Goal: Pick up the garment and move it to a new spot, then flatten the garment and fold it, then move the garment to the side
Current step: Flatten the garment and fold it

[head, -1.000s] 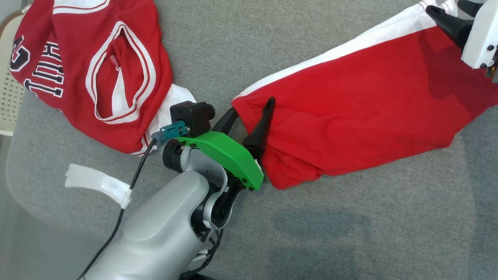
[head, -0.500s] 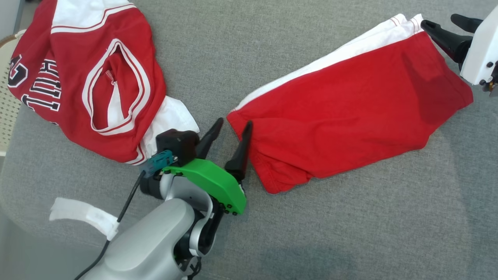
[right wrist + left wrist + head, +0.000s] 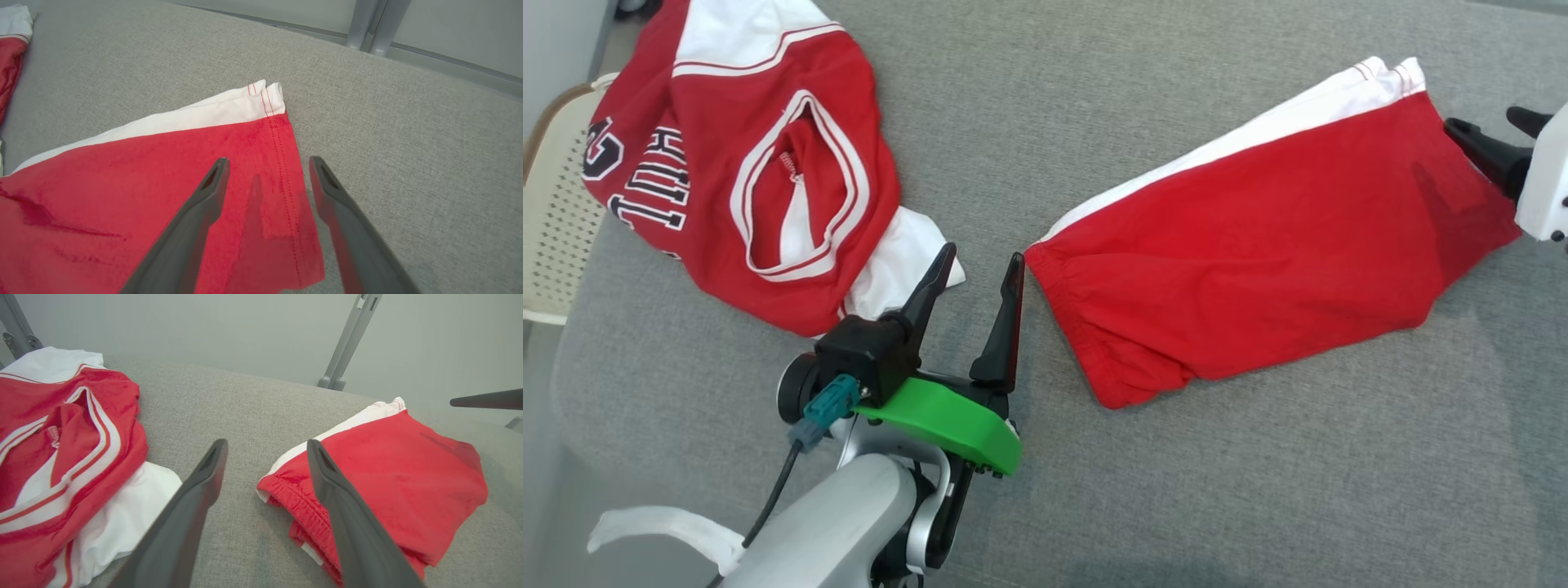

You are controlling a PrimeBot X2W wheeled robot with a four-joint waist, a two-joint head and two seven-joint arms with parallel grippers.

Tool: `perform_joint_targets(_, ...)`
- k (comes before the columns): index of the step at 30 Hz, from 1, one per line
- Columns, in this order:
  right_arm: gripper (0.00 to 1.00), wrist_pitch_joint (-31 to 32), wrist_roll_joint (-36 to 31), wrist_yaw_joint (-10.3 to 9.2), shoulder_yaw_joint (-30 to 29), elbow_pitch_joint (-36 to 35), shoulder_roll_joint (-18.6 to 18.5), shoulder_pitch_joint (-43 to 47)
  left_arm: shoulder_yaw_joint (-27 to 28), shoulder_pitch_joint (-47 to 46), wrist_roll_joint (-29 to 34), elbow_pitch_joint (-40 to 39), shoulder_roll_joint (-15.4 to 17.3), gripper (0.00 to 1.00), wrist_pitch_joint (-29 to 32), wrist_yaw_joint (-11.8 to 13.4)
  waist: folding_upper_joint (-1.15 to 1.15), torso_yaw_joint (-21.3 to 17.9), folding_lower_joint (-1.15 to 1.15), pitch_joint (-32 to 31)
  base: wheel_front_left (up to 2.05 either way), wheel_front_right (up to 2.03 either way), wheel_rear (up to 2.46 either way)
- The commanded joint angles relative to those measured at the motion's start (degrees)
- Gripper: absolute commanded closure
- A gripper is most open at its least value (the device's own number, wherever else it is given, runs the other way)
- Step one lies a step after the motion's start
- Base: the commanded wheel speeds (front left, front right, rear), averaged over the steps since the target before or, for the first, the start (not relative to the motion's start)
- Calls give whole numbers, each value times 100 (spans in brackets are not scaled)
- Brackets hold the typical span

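left gripper (image 3: pixel 982 253) backed off the red shorts (image 3: pixel 1258 261), finger no longer lying over the waistband, jaws spread just beside its edge, right gripper (image 3: pixel 1482 118) drawn back from the white corner to the hem edge

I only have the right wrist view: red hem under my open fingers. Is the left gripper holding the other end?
Observer: No. Left gripper is open, close beside the elastic waistband of the folded red shorts with white side stripe. Nothing is between its jaws.
Operator: Anything on its far side?
Observer: Crumpled red and white jersey with black lettering, its white edge close to that gripper.
Operator: Beyond that?
Observer: Beige perforated basket past the left edge of the grey fabric surface.
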Motion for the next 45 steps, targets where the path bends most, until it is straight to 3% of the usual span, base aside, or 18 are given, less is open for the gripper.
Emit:
perform_joint_targets(1,0,5,-72,0,3,30,-56,97,33,62,158,-40,15,0,-47,40,69,101,0,11,0,0,0)
perform_joint_targets(7,0,71,-373,0,-135,369,-108,266,337,287,601,-233,-145,0,-94,60,69,385,0,156,0,0,0)
perform_joint_targets(21,0,610,-726,-4,-658,952,-37,392,803,731,955,-118,-463,0,-100,-330,69,759,0,202,0,0,0)
perform_joint_targets(24,0,780,-566,-3,-791,1091,140,455,852,760,1013,-73,-515,0,-101,-383,69,839,0,214,0,0,0)
perform_joint_targets(25,16,840,-490,2,-772,1094,193,473,861,770,1056,-66,-512,0,-101,-390,69,852,0,221,0,0,0)
perform_joint_targets(26,58,890,-399,4,-740,1074,261,485,893,814,1009,-63,-561,0,-101,-412,69,858,0,228,0,0,0)
perform_joint_targets(27,92,924,-345,10,-687,1013,343,514,918,828,1032,-61,-568,0,-100,-413,69,855,0,226,0,0,0)
perform_joint_targets(28,100,953,-301,12,-639,958,363,555,948,832,1080,-50,-548,0,-101,-410,69,848,0,215,0,0,0)
perform_joint_targets(35,100,874,11,1,-649,835,174,694,1156,1008,1165,28,-518,0,-101,-457,69,704,0,3,0,0,0)
perform_joint_targets(45,100,754,481,1,-1409,550,577,1328,1466,1446,1170,65,-301,0,-101,-381,69,61,0,-586,0,0,0)
